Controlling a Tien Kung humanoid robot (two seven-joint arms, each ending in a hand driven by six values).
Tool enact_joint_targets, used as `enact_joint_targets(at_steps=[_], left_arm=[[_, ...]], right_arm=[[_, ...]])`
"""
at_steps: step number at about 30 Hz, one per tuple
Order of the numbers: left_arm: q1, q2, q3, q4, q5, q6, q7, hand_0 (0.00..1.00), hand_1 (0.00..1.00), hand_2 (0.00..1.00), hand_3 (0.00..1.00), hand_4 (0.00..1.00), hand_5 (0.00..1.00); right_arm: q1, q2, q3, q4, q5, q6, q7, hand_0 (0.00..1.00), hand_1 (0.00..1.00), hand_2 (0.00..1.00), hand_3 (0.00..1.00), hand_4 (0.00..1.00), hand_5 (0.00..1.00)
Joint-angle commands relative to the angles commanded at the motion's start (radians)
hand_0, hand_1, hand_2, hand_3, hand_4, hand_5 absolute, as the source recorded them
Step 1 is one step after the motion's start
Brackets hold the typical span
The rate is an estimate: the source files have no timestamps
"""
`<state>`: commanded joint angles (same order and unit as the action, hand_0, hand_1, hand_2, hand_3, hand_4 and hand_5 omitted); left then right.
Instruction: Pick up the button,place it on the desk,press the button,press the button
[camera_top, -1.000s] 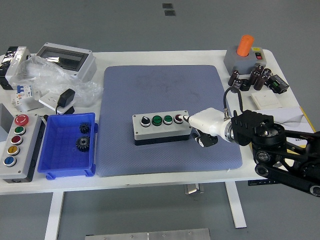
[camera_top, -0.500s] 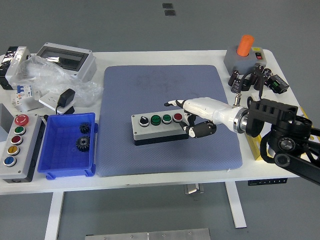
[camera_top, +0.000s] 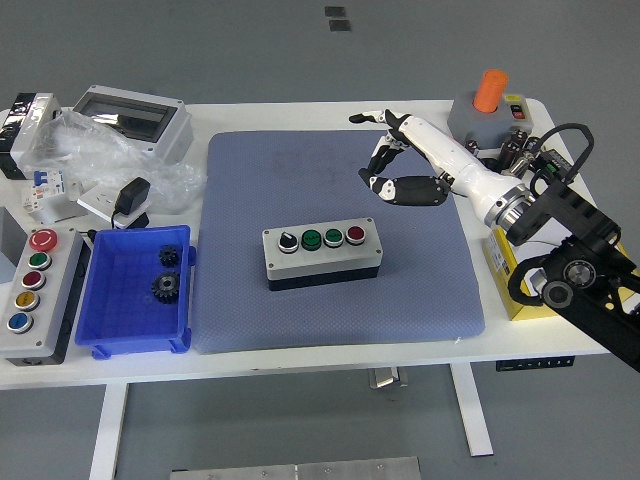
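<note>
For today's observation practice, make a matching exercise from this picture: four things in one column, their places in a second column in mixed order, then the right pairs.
Things
1. grey button box
2. black gears
3. orange knob
4. right hand

Places
A. inside the blue bin
B. far right corner of the table
C. middle of the blue mat
D. raised over the mat's far right part, fingers spread, holding nothing

Pairs: 1-C, 2-A, 3-B, 4-D
</note>
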<state>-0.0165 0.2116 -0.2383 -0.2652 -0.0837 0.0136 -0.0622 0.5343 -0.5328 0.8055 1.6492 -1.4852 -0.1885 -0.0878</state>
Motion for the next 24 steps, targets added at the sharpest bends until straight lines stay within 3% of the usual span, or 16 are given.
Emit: enact_joint_targets(at_steps=[3,4,17,24], left_arm=[[0.0,-0.001,-0.001,0.0,0.001,0.0,0.001,0.645,0.653,0.598,0.581,0.55,0.189],[0.0,-0.001,-0.001,0.0,0.001,0.0,0.001,0.645,0.653,0.599,0.582,0.553,0.189],[-0.002,0.0,-0.003,-0.001,0.004,-0.002,0.003,0.645,0.653,0.599,0.582,0.556,0.189],[0.001,-0.001,-0.012,-0.001,0.013,0.0,0.008,0.645,0.653,0.599,0.582,0.56,0.187]], right_arm=[[-0.008,0.012,-0.018,0.002,-0.056,-0.035,-0.013,0.811,0.798,0.873,0.96,0.974,0.464],[-0.009,0.016,-0.026,0.004,-0.085,-0.035,-0.028,0.971,0.956,0.998,0.998,0.998,0.624],[0.016,0.043,-0.106,0.022,-0.328,0.026,-0.138,0.998,0.998,0.998,0.998,0.998,0.644],[0.033,0.05,-0.125,0.029,-0.356,0.035,-0.15,0.998,0.998,0.998,0.998,0.998,0.625]])
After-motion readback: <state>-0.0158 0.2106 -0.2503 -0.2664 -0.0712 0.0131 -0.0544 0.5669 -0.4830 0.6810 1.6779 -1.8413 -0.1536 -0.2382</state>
